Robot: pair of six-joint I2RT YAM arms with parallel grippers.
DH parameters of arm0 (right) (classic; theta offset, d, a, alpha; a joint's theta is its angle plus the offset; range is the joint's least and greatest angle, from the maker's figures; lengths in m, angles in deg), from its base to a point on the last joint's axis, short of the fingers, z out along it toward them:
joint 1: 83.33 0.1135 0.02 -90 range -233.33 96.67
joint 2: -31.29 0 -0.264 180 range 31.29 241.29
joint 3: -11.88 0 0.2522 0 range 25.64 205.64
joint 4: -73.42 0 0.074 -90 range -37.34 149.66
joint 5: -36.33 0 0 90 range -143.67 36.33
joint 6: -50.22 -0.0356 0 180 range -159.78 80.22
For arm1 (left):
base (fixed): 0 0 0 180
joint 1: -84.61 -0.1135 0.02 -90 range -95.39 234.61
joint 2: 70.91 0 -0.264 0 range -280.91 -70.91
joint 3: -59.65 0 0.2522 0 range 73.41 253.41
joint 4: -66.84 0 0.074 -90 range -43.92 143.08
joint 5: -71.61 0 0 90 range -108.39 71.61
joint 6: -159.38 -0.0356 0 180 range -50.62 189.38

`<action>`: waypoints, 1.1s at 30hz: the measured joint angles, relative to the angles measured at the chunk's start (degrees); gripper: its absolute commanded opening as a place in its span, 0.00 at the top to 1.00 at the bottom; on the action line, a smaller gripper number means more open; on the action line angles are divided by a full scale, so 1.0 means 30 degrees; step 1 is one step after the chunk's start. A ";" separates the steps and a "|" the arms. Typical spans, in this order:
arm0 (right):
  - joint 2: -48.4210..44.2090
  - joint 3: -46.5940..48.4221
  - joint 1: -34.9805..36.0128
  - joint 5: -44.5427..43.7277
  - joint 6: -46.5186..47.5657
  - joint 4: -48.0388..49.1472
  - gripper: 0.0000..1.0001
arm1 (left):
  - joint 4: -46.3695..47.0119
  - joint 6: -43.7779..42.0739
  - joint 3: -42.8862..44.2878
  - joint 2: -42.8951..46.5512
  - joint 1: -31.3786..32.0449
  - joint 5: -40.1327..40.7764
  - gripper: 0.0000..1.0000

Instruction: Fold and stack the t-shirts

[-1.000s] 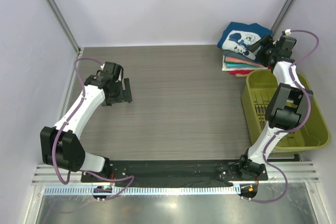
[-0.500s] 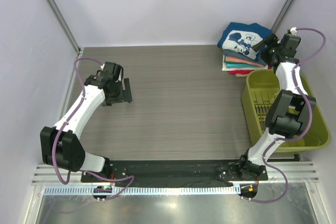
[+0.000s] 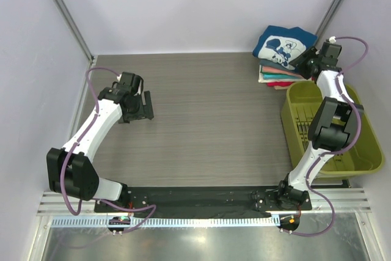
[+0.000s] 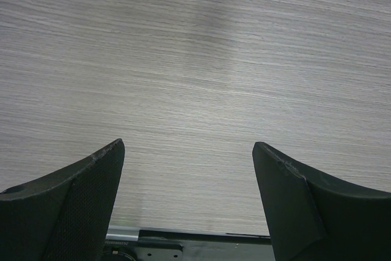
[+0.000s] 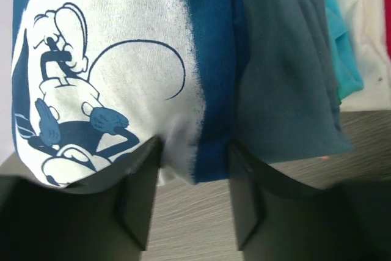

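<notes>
Top external view: the stack of folded t-shirts [image 3: 281, 76] sits at the table's [image 3: 208, 126] two o'clock corner, with the navy mouse-print shirt [image 3: 282, 46] lying on top. The right gripper [image 3: 303, 61] has swung back in against that shirt's three o'clock edge after lifting slightly away half a second ago. The olive basket [image 3: 366, 151] stands at four o'clock. The left gripper [image 3: 145, 106] has not moved, hovering at nine o'clock.

Left wrist view: its fingers [image 4: 79, 200] stand wide apart over bare wood, holding nothing.

Right wrist view: the right gripper [image 5: 194, 194] has narrowed from its wide spread and now straddles the navy shirt's [image 5: 122, 59] near hem, cloth bunched between the pads. Whether they already pinch it cannot be told. A slate-teal shirt [image 5: 281, 77] lies just beside, at three o'clock.

This looks like a grab at the top shirt, probably to tidy it or pull it from the pile.
</notes>
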 measured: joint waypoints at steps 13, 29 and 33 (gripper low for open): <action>-0.0189 0.0423 0.0044 -0.0138 0.0022 -0.0539 0.96 | -0.0007 -0.0007 0.0000 0.0000 0.0000 0.0007 0.14; 0.1625 0.6237 -0.1625 -0.0495 0.0743 -0.2565 0.97 | -0.0007 -0.0015 0.0000 0.0000 0.0000 0.0015 0.14; 0.2302 0.5756 -0.1719 -0.0503 0.0845 -0.2878 0.80 | -0.0007 -0.0022 0.0000 0.0000 0.0000 0.0015 0.14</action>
